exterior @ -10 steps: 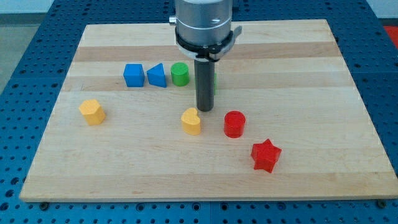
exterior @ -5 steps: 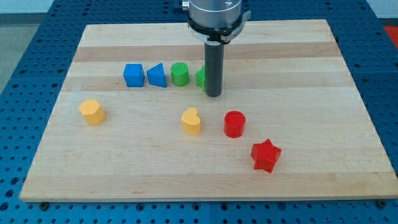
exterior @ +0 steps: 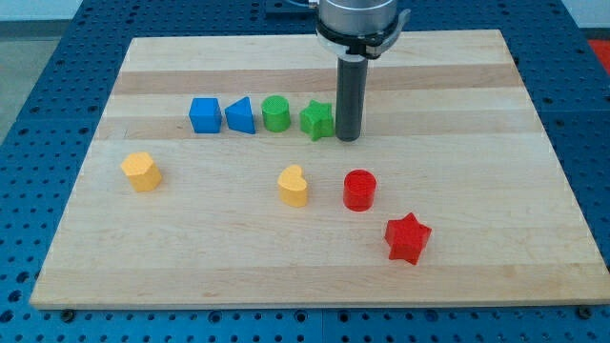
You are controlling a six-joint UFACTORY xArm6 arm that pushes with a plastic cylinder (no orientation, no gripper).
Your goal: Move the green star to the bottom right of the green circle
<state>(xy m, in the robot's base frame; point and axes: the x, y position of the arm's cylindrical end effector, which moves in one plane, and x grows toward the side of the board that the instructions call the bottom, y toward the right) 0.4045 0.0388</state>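
The green star (exterior: 317, 120) sits on the table (exterior: 457, 200) just right of the green circle (exterior: 275, 113), level with it. My tip (exterior: 348, 139) stands immediately at the star's right edge; contact cannot be confirmed. No pincer is fitted. A blue triangle (exterior: 240, 115) and blue cube (exterior: 204, 115) continue the row leftward.

The small green plastic star block (exterior: 316, 120) lies flat on the board in the frame's upper middle. Just to its left, apparently not touching, stands the small green plastic circle block (exterior: 275, 113), an upright short cylinder.
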